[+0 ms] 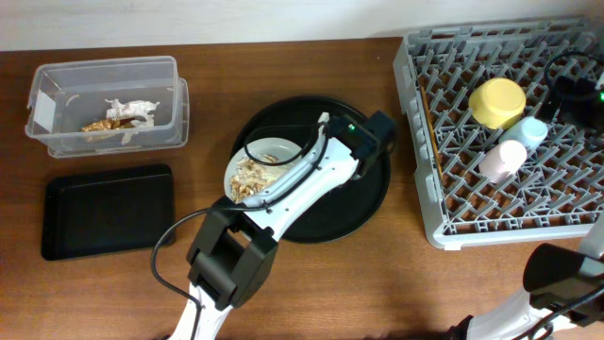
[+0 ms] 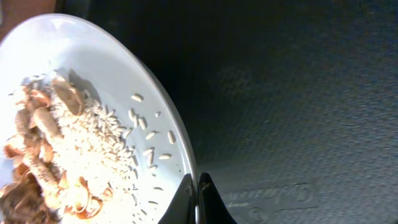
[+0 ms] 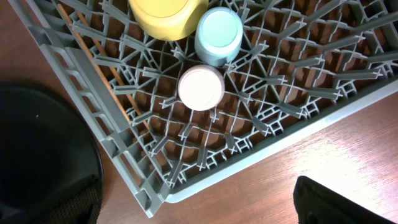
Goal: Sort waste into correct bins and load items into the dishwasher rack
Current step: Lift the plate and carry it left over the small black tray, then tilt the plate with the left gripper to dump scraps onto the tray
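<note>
In rack (image 1: 444, 219), right edge of desk (image 1: 396, 283): yellow bowl (image 1: 497, 102), blue cup (image 1: 533, 131), pink cup (image 1: 503, 159), chopsticks (image 3: 93, 59). Binned in clear box (image 1: 57, 80): paper (image 1: 132, 107), wrappers (image 1: 97, 123). Outstanding: plate (image 2: 124, 56) with scraps (image 1: 250, 179), mid-desk, rim pinched by left claw (image 2: 199, 199). Right claw (image 1: 574, 87) apart, nothing held.

Our left arm (image 1: 311, 175) is white shell with black joints; a green light (image 1: 351, 126) glows just behind the left gripper (image 2: 199, 193), whose two fingertips (image 2: 216, 206) are black wedges. Far back from that gripper sits a boxy black joint (image 1: 226, 260), a thin black cable (image 1: 160, 244) looping beside it.
</note>
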Available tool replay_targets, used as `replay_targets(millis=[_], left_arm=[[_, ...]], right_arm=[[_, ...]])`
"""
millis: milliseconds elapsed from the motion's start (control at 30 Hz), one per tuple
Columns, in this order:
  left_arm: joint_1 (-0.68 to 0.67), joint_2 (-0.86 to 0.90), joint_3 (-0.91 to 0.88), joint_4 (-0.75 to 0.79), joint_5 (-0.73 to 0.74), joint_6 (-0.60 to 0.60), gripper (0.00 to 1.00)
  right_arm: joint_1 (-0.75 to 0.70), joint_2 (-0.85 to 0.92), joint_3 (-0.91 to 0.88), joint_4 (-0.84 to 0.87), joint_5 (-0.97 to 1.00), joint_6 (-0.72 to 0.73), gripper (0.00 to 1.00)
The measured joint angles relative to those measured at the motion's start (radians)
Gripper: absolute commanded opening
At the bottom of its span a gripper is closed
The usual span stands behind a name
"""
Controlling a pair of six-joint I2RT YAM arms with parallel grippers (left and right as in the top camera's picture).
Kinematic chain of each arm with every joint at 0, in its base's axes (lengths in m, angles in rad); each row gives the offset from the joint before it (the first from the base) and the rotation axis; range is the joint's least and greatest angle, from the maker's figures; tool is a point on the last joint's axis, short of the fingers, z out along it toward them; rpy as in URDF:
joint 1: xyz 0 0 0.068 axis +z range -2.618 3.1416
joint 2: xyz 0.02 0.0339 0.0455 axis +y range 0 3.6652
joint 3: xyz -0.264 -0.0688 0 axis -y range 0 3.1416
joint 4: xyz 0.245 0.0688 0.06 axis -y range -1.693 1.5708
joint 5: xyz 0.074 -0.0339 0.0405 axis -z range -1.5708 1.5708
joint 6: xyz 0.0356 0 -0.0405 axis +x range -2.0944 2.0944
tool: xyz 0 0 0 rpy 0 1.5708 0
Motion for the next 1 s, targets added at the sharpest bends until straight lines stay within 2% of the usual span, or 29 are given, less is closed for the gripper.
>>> replay_targets(millis=[167,367,567,1000], left_arm=[[0.074,0.000,0.034,-0.114,0.003,-0.038,0.01],[0.258,-0.011,0.050,-0.195,0.003,-0.093,0.01],[0.428,-0.090,0.053,-0.206,0.017,-0.107,0.01],[0.739,-0.107,0.054,-0.203,0.192,-0.109,0.01]], right_arm=[[0.000,0.000,0.000,0.000,0.000,0.000,0.98],[0.000,0.000,0.000,0.000,0.000,0.000,0.98],[0.000,0.000,0.000,0.000,0.000,0.000,0.98],[0.000,0.000,0.000,0.000,0.000,0.000,0.98]])
